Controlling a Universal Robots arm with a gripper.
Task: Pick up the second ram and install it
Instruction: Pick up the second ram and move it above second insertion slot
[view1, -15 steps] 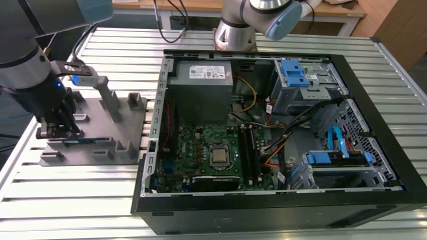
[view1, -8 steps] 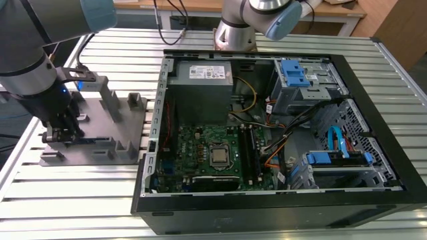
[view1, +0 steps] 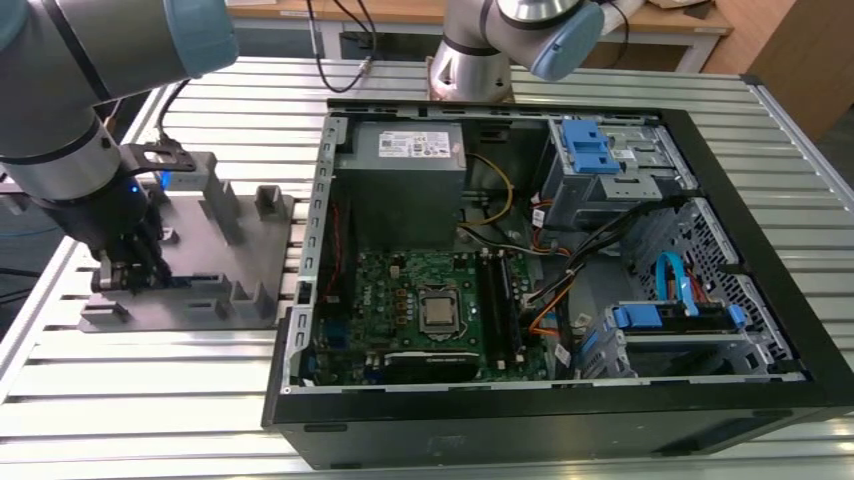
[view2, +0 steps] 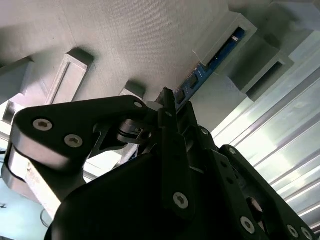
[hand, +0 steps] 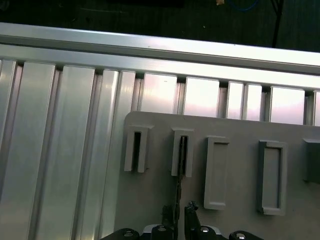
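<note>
**A:** Where is the second ram?

**B:** It stands on edge on the grey holder plate, with each end tucked into a raised slot block of that plate. In the second wrist view it is a thin dark-blue strip. In the first wrist view it is a hairline seen edge-on. The plate lies on the slatted aluminium table, beside the open computer case, on the exterior view's left.

**A:** And the gripper?

**B:** It is down on the plate around the strip's middle. Its jaws are almost together but not clamped. The fingers sit on either side of the strip, with a sliver of gap on one side.

**A:** How will the strip handle?

**B:** Probably light, stiff and thin, but fragile. I judge the flat faces near the middle the safest hold, with gentle pressure. It would not tolerate twisting in the slot blocks.
</note>
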